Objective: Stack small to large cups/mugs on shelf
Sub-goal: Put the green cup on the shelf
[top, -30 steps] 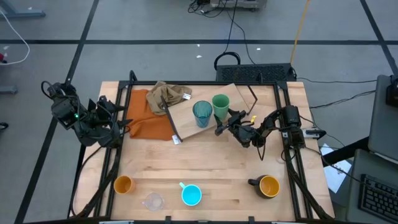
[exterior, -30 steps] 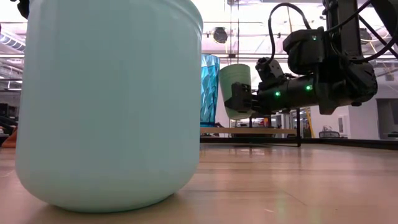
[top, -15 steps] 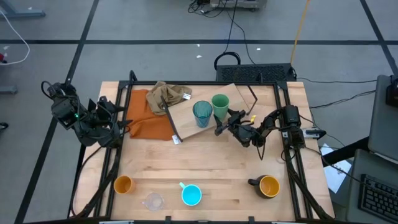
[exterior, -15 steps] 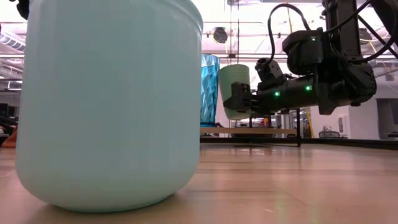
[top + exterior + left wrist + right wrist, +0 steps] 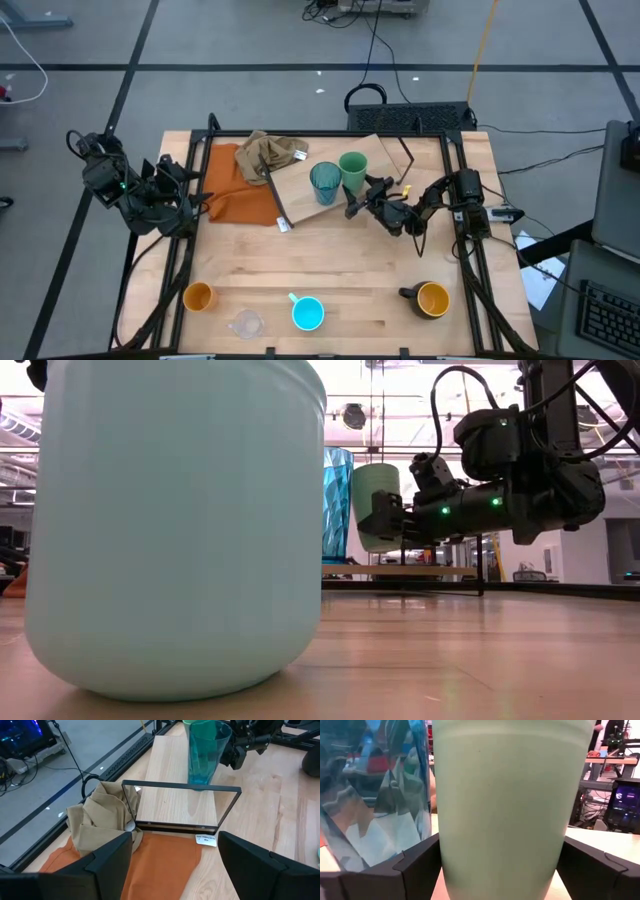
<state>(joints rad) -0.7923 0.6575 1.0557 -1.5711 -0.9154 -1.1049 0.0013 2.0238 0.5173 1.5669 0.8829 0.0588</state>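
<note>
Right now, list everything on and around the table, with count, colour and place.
shelf: one, light wood on black legs, far middle.
teal tumbler: one, on the shelf.
green cup: one, beside the tumbler, between the right gripper's fingers.
orange cloth: one, left of the shelf.
tan cloth: one, crumpled, far left.
orange cup: one, near left.
clear glass: one, near edge.
light-blue mug: one, near middle.
black mug: one, yellow-orange inside, near right.
right gripper: at the green cup.
left gripper: open, left edge.
</note>
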